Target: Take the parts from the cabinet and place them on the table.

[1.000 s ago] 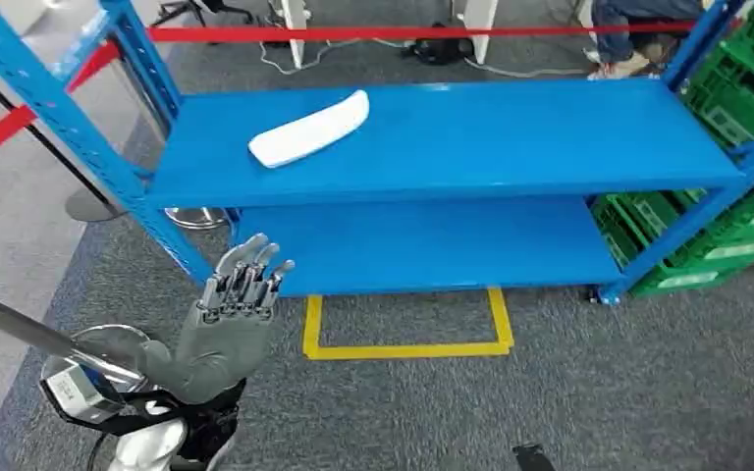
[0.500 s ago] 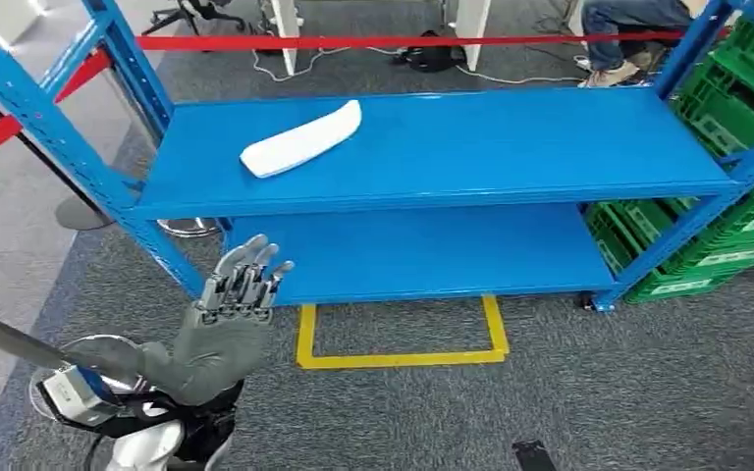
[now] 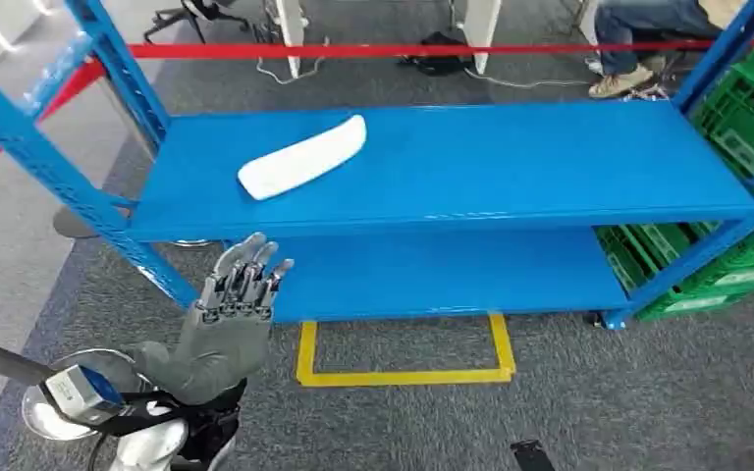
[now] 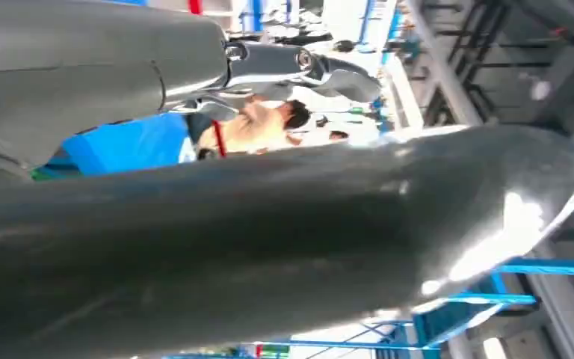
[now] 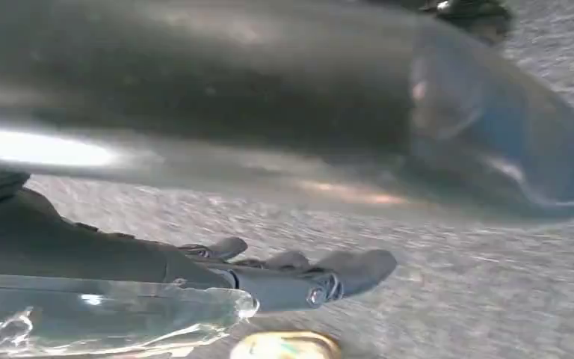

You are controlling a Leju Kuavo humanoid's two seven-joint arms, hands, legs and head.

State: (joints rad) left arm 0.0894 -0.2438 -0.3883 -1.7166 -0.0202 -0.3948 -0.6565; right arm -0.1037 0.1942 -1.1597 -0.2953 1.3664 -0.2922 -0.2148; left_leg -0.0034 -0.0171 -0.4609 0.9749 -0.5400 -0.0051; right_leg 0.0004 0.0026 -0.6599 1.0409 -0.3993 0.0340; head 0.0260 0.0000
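A long white part (image 3: 301, 157) lies slantwise on the left half of the blue cabinet's top shelf (image 3: 511, 162). My left hand (image 3: 231, 319) is raised in front of the cabinet's left end, below and nearer than the part. Its fingers point up, side by side, and hold nothing. In the right wrist view my right hand (image 5: 284, 277) hangs over grey carpet with its fingers stretched out and nothing in them.
The lower shelf (image 3: 432, 270) is bare. Green crates (image 3: 746, 137) are stacked at the cabinet's right end. A yellow floor marking (image 3: 403, 376) lies in front of it. Red barrier tape (image 3: 403, 49) runs behind, with a stanchion base (image 3: 79, 221) at left and a seated person's legs (image 3: 638, 29) at back right.
The whole picture has shifted slightly as the camera moved, and the cabinet now sits a little lower in view. My left hand keeps the same raised pose.
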